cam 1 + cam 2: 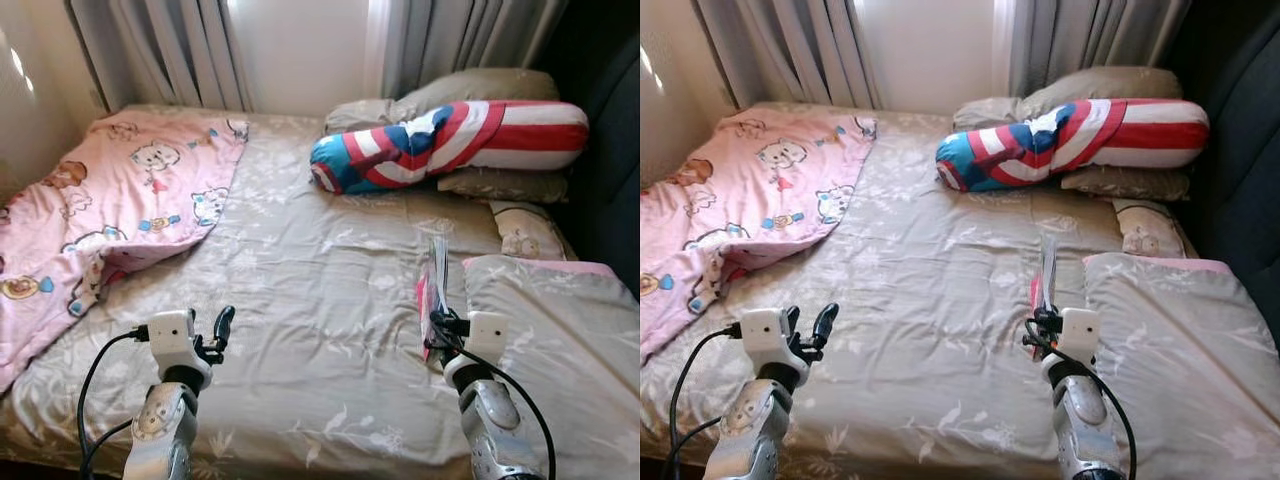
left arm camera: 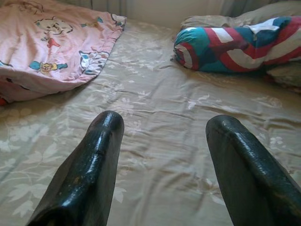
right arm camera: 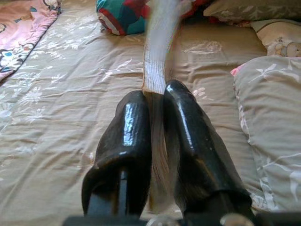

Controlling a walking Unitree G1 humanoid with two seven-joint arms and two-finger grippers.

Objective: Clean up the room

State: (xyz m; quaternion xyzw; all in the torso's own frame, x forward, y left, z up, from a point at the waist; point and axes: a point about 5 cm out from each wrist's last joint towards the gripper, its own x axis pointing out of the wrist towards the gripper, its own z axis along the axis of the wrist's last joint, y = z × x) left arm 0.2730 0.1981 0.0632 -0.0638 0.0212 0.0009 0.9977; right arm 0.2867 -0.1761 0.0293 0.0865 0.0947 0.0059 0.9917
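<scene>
A thin, pale-paged book [image 3: 157,56] is clamped upright in the right gripper [image 3: 157,101]; the left gripper [image 2: 162,129] is held wide open, empty, above the beige floral bed [image 1: 330,290].

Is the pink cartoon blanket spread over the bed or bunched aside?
Bunched aside: the pink blanket lies rumpled over the bed's left part, one corner turned back, leaving the beige sheet bare.

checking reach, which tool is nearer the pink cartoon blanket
Left. The left tool hangs open just off the pink cartoon blanket; the right tool, shut on a thin book, is across the bed.
</scene>
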